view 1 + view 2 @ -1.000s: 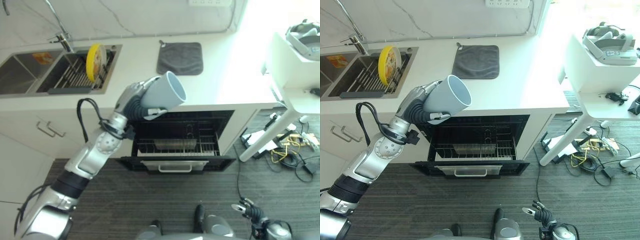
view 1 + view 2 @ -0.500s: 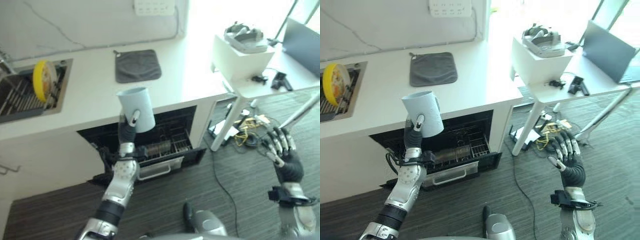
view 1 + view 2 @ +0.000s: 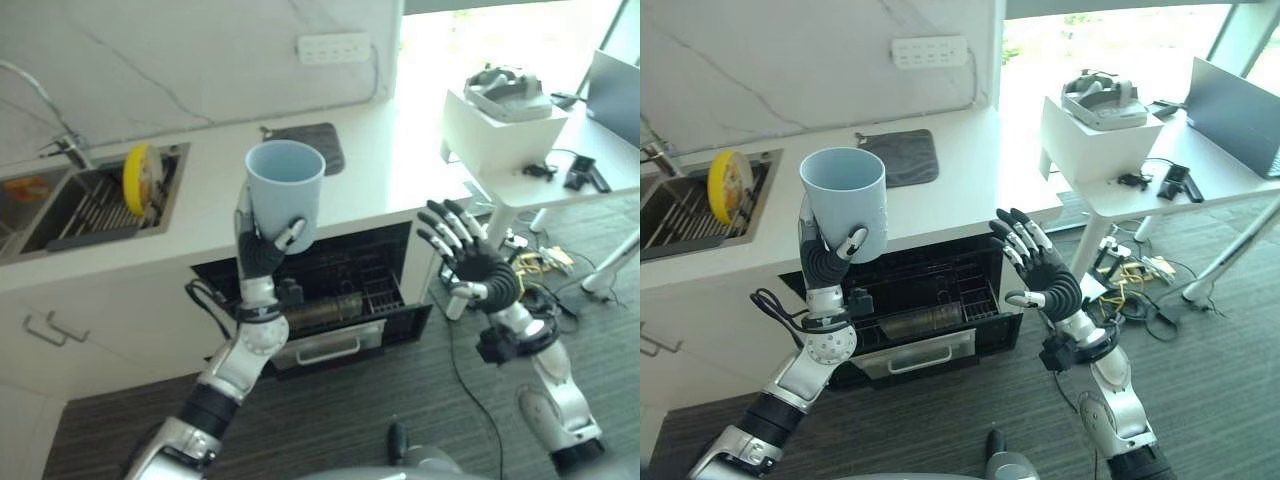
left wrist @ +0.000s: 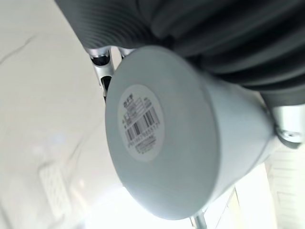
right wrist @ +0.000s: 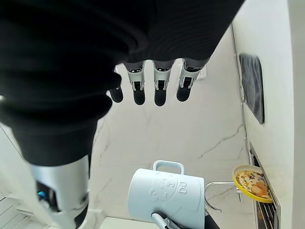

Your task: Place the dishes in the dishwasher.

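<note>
My left hand (image 3: 262, 249) holds a pale blue mug (image 3: 285, 189) upright, mouth up, raised in front of the counter; its fingers and thumb curl round the mug's lower wall. The left wrist view shows the mug's base with a round label (image 4: 143, 121). The right wrist view shows the mug (image 5: 167, 193) from the side, handle on top. My right hand (image 3: 1036, 271) is raised to the right of the mug, fingers spread and straight, holding nothing. The dishwasher (image 3: 330, 285) stands open under the counter, its lower rack (image 3: 930, 315) pulled partly out. A yellow plate (image 3: 135, 177) stands on edge in the sink rack.
A dark grey cloth (image 3: 900, 156) lies on the white counter (image 3: 960, 205). The sink (image 3: 95, 200) with its tap is at the left. A white side table (image 3: 1110, 150) carrying a headset stands at the right, with cables on the floor beneath.
The camera has swung. My left hand has turned the tilted mug upright and raised it a little. My right hand has risen from low at the right to beside the mug, fingers spread.
</note>
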